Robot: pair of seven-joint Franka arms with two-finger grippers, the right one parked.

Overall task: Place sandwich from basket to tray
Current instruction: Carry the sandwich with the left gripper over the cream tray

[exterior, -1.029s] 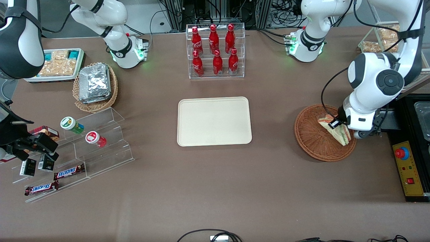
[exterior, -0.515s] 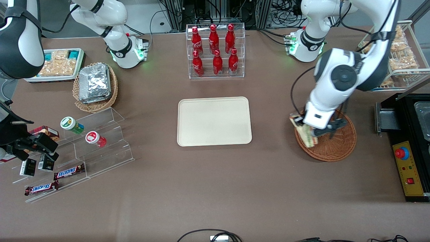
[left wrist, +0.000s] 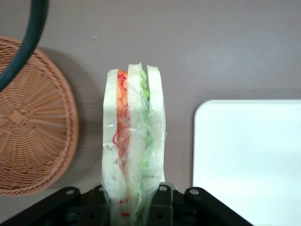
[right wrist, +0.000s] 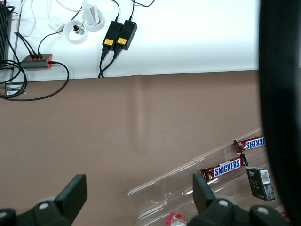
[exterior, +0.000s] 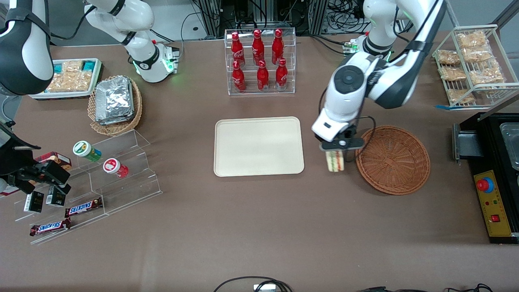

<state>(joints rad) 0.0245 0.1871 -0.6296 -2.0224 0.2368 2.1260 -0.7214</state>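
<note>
Brown tabletop: your gripper (exterior: pixel 336 156) pinches the sandwich (exterior: pixel 335 161) between basket (exterior: pixel 392 159) and tray (exterior: pixel 258 146); soft, wrap looks slippery — grip lightly.

Legible text: "SNICKERS" stands on two brown chocolate bars on the clear acrylic step stand. In the front view the bars are at (exterior: pixel 83 207) and (exterior: pixel 50 227); in the right wrist view, at (right wrist: pixel 227 167) and (right wrist: pixel 249 142). White script on the red bottles (exterior: pixel 258 61) cannot be read. The gripper (exterior: pixel 339 148) carries no readable marking.
</note>
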